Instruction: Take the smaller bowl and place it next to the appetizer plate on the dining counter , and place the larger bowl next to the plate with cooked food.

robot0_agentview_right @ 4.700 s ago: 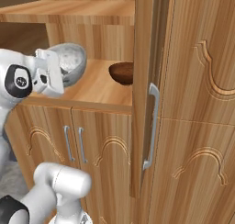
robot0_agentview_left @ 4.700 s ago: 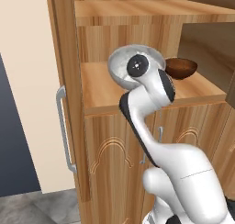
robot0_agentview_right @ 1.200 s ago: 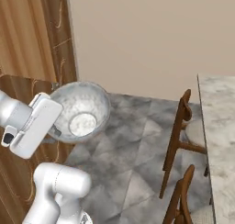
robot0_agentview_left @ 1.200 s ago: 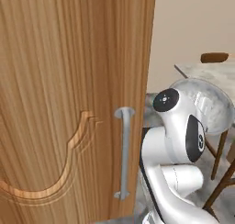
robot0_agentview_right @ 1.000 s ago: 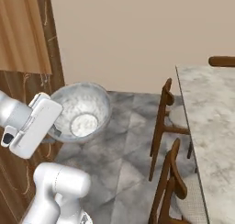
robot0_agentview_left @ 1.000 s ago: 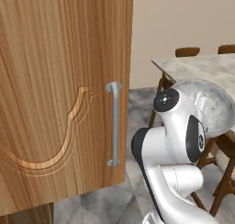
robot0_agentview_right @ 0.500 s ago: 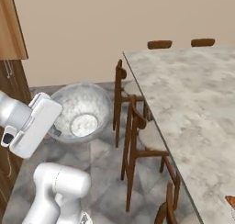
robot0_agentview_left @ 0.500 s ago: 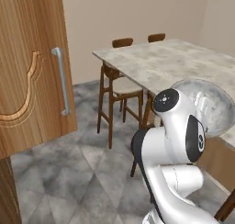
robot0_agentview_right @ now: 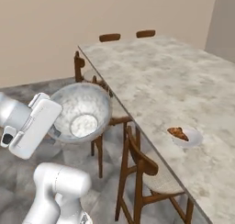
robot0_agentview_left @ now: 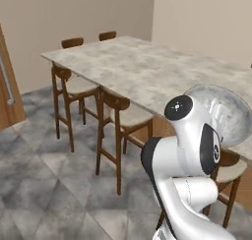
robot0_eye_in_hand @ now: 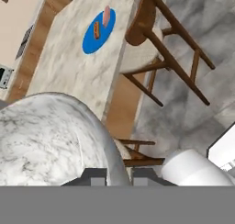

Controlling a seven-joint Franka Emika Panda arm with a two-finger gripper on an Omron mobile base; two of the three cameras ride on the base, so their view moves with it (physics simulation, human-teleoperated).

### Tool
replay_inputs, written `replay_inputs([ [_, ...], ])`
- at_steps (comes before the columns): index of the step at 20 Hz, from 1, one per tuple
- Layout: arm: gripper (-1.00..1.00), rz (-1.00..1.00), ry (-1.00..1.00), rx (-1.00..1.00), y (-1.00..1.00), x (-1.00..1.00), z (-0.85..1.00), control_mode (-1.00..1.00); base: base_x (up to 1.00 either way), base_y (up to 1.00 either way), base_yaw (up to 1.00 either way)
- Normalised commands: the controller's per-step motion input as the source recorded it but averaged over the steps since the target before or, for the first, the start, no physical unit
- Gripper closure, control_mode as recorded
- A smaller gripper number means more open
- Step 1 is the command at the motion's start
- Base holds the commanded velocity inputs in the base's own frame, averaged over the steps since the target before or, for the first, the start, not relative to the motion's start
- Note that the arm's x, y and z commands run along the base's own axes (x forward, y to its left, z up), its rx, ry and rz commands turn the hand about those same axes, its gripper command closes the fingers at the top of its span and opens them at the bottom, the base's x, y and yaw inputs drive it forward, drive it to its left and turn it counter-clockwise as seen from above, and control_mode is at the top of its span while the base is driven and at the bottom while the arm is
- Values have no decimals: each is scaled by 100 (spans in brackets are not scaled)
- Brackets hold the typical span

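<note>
I am carrying the larger bowl (robot0_agentview_right: 81,112) in the air, clear of any surface: the gripper (robot0_eye_in_hand: 118,174) is clamped on its rim, one finger inside the wall and one outside, as the hand view is showing. In the right base view the bowl is hanging just off the near edge of the dining counter (robot0_agentview_right: 183,85), above the chairs (robot0_agentview_right: 142,172), its open side tilted toward the camera. In the left base view it is sitting behind the arm's white elbow, over the counter's edge.

Looking outward, the plate with cooked food (robot0_eye_in_hand: 98,29) is lying on the stone top well ahead of the bowl in the hand view, blue, with pinkish-orange pieces on it. In the right base view a small pale plate (robot0_agentview_right: 184,136) with a brownish morsel is resting near the counter's edge; I am taking that for the appetizer plate.

So I am judging the job as partway: the big bowl is in hand but not yet set down beside the blue plate, and no small brown bowl is standing by the pale plate, so that half is looking undone
</note>
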Motion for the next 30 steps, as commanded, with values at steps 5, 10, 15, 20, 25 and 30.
replay_inputs([
  [5,100,0,0,0,0,0,0,100,-69,-27,-48],
  [10,100,0,0,0,0,0,0,100,-61,-28,-48],
  [15,100,0,0,0,0,0,0,100,-20,-29,-45],
  [20,100,0,0,0,0,0,0,100,26,-8,-45],
  [25,100,0,0,0,0,0,0,100,46,-11,-55],
  [30,100,0,0,0,0,0,0,100,41,-21,-53],
])
